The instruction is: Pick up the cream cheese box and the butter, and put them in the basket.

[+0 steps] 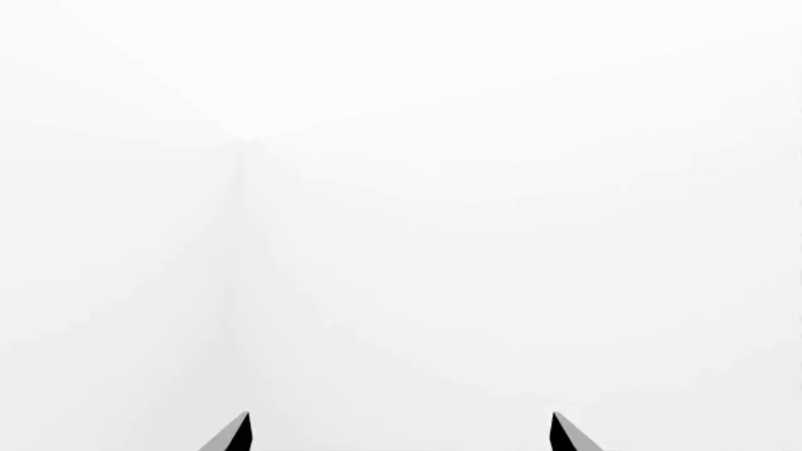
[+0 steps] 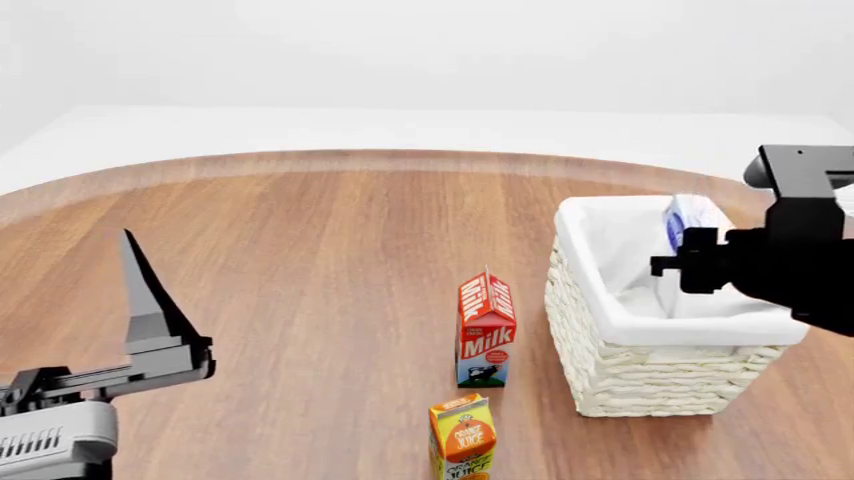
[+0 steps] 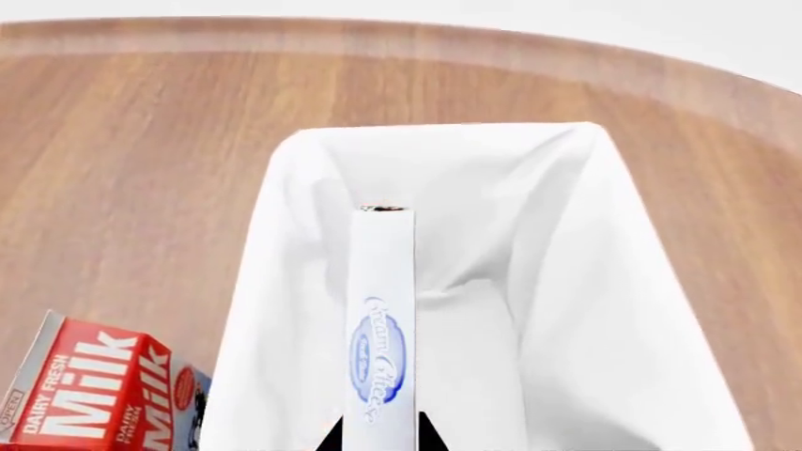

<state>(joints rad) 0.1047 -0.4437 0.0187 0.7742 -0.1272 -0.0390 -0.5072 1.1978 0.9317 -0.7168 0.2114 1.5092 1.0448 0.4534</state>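
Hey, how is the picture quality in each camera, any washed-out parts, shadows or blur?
Left wrist view: almost wholly blank white, only the left gripper showing as two dark fingertips, set apart. Head view: sharp, evenly lit, faint shadows; the white cloth lining of the cream-white woven basket is nearly featureless. Right wrist view: the lining is blown out too, yet the white and light blue cream cheese box lettering is readable.

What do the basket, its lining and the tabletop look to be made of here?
The basket looks like cream woven wicker or rope: ribbed horizontal strands show on its walls. Its lining looks like matte white cloth, with soft folds. The tabletop looks like satin-finished wood, showing lengthwise grain streaks.
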